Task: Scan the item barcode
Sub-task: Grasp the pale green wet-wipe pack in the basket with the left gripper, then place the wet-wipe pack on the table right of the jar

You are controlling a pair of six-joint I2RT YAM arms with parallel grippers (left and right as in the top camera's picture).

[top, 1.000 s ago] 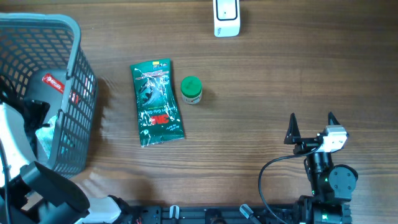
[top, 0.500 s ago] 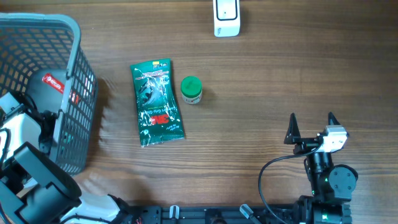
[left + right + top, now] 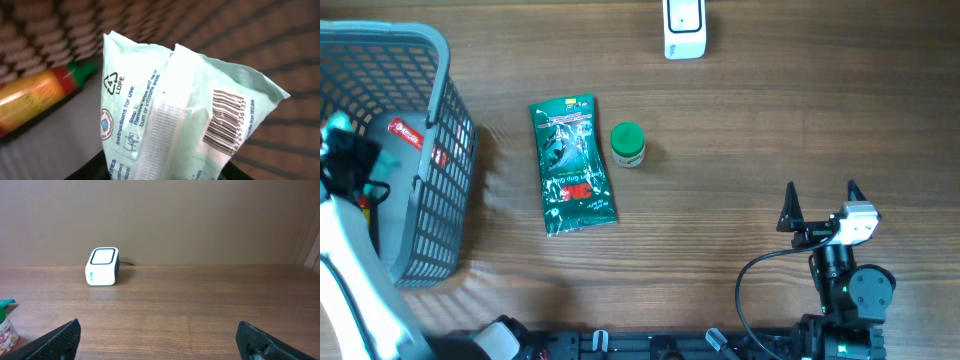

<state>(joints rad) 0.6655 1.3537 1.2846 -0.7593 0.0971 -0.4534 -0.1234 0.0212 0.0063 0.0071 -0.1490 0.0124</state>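
Because its barcode [image 3: 225,122] must eventually face the scanner [image 3: 684,25], the pack [image 3: 170,115] is being lifted out of the basket [image 3: 430,40], left jaws clamped low, presumably keeping the code uncovered; right jaws hang wide apart, empty, over the table [image 3: 740,130].

Grey plastic mesh basket [image 3: 445,150]; inside it, orange-red bottle [image 3: 30,100], perhaps sauce; right of basket, green foil pouch [image 3: 572,165], small green-lidded jar [image 3: 627,143].

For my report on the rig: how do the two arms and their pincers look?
The right arm is black, with a white block behind the right pincer, two pointed black fingers and a looping black cable. The left arm has white shells and black joints.
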